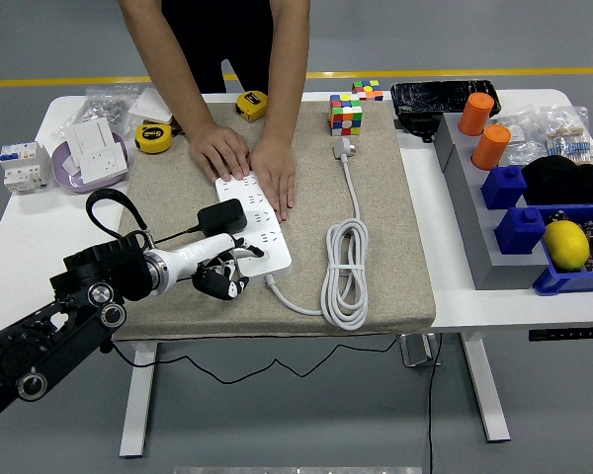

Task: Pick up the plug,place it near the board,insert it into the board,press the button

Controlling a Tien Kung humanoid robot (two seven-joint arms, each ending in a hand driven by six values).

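Note:
A white power strip (258, 228) lies on the beige mat (376, 197), and a black plug adapter (222, 216) sits in one of its sockets near the left end. Both of a person's hands (247, 163) press flat on the strip's far end. My left hand (224, 271) hovers at the strip's near left corner, one finger reaching out onto the strip, the others curled, holding nothing I can see. A black cable loops from the adapter back over my left arm. The right arm is out of view.
The strip's white cord lies coiled (345, 272) on the mat, ending near a colour cube (346, 115). Tape measures (154, 137), white sockets (94, 150) and a breaker (21, 166) sit at the left. Grey rack with blue bins (519, 232), orange cups (491, 146) and a lemon (566, 244) stands at the right.

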